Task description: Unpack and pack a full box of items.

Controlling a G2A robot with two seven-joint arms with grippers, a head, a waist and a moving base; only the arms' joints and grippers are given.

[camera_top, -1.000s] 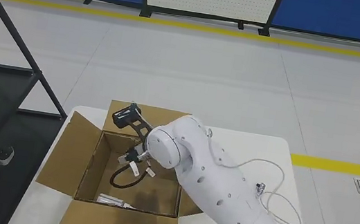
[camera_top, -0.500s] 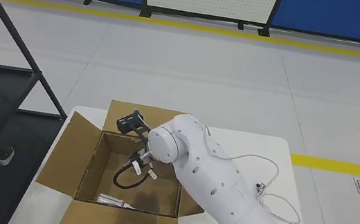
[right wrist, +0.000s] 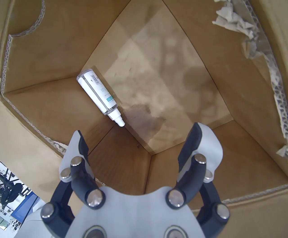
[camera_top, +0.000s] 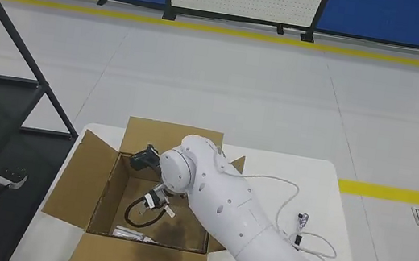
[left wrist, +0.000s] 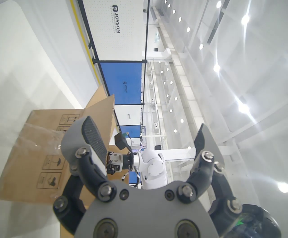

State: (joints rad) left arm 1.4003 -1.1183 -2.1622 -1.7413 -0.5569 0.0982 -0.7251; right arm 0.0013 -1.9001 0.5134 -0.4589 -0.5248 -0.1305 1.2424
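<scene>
The box [right wrist: 171,67] is matt brown corrugated cardboard (its cut rim ragged with torn white paper [right wrist: 234,20]), the bottle [right wrist: 99,94] glossy clear plastic, and the right claw [right wrist: 137,131] smooth grey plate with shiny metal screws.

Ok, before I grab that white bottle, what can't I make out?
Top view: the brown cardboard box has the right of its floor covered by the white arm.
Right wrist view: the white plastic bottle has a label too small to read; the base of the right gripper blocks part of the box's near wall and rim.
Left wrist view: the left gripper faces the box's outer wall, not its inside.
</scene>
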